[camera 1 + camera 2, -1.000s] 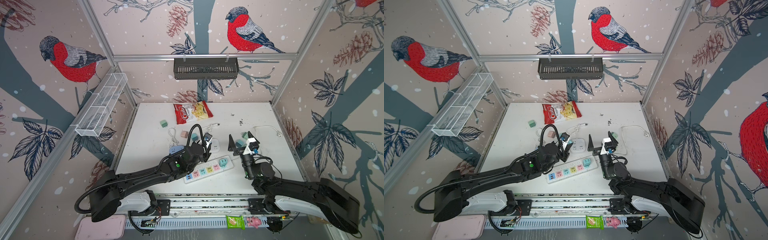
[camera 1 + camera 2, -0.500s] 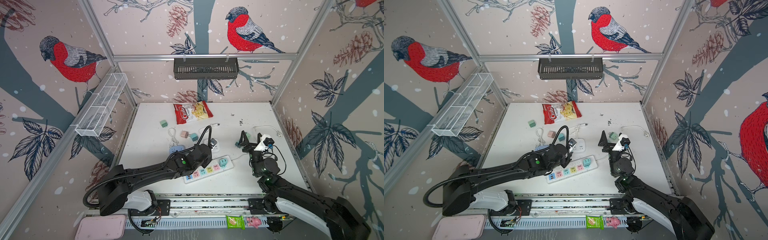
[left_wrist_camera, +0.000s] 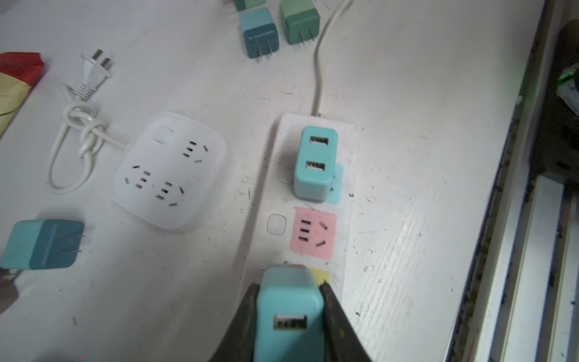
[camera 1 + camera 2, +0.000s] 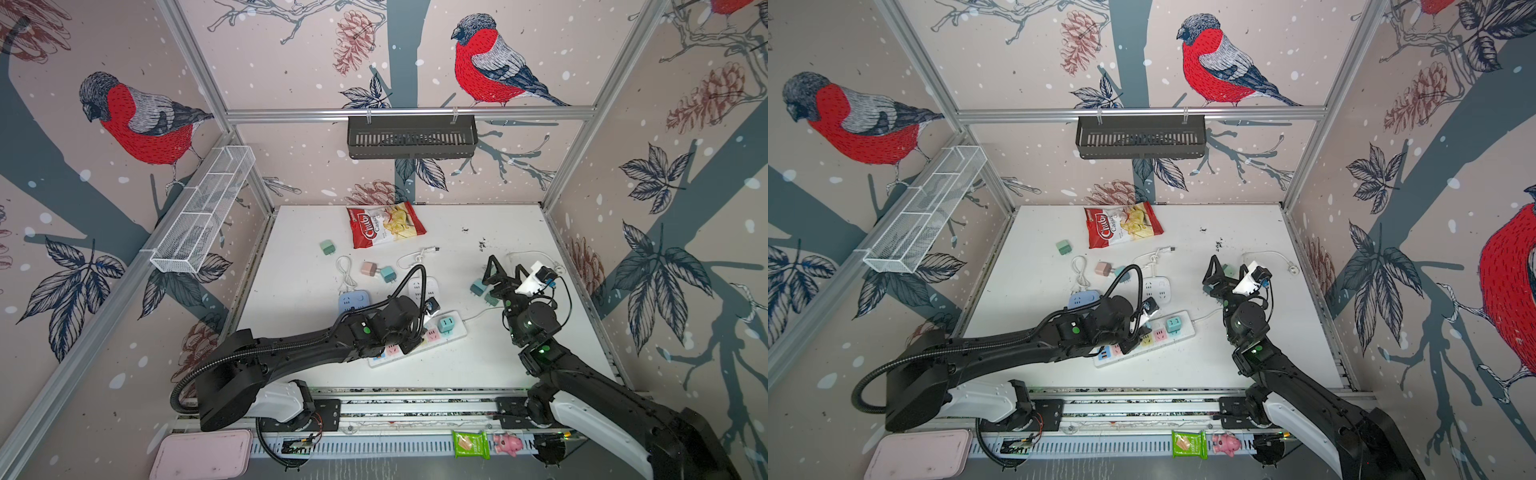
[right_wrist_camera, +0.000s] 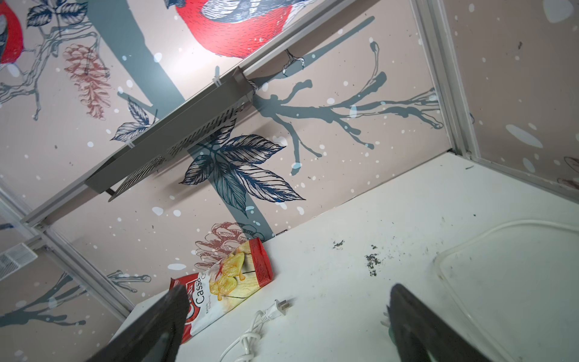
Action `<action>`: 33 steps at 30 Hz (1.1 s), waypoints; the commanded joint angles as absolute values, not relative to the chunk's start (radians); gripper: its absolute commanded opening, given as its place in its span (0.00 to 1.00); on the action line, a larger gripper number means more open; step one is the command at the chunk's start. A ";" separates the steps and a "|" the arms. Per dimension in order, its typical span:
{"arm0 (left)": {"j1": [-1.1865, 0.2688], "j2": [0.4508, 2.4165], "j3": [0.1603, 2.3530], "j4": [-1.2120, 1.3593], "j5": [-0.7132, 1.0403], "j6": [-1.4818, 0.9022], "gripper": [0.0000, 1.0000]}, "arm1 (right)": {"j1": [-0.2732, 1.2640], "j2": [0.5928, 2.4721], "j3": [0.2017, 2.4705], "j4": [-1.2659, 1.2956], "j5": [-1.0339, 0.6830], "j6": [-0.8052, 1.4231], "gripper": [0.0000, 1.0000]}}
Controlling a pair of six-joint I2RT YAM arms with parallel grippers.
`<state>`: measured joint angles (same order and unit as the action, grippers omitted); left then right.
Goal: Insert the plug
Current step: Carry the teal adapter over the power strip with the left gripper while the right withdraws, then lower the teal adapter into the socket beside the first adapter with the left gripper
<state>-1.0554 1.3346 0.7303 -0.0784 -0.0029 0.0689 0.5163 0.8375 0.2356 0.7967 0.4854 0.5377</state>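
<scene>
My left gripper [image 3: 289, 285] is shut on a teal plug [image 3: 288, 313], one dark finger on each side. The plug stands over the yellow socket [image 3: 321, 277] of the white power strip [image 3: 347, 175], and its prongs are hidden. On the strip, a pink socket [image 3: 313, 233] lies free and another teal plug [image 3: 315, 163] sits at the cable end. In both top views the left wrist covers the strip [image 4: 415, 355] [image 4: 1183, 332]. My right gripper [image 4: 505, 272] [image 4: 1227, 270] is raised and open, holding nothing, and faces the back wall [image 5: 286, 301].
A white square socket block [image 3: 170, 170] with a knotted cord lies beside the strip. Loose plugs [image 3: 260, 33] [image 3: 299, 22] [image 3: 44, 244] lie around. A chips bag [image 4: 386, 224] is at the back, a blue socket block [image 4: 353, 300] left, a white cable [image 4: 536, 254] right.
My left gripper has come down and toward my base with the teal plug over the power strip. My right arm has swung right and back, away from the strip, with its open gripper tilted upward.
</scene>
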 commanded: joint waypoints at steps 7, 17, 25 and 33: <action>-1.055 1.298 0.722 0.048 0.129 0.100 0.00 | 0.466 0.857 0.266 0.674 0.445 0.645 1.00; -1.051 1.360 0.734 0.123 0.093 0.149 0.00 | 0.424 0.865 0.342 0.524 0.398 0.663 1.00; -1.052 1.447 0.836 0.051 0.099 0.149 0.00 | 0.406 0.918 0.366 0.525 0.341 0.669 1.00; -1.049 1.542 0.899 -0.035 0.111 0.178 0.00 | 0.402 0.928 0.375 0.502 0.336 0.683 1.00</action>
<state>-1.0496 1.5185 0.8700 0.0223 0.1017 0.1448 0.4019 0.9279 0.3706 0.5007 0.3458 0.6758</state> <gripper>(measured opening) 0.290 0.997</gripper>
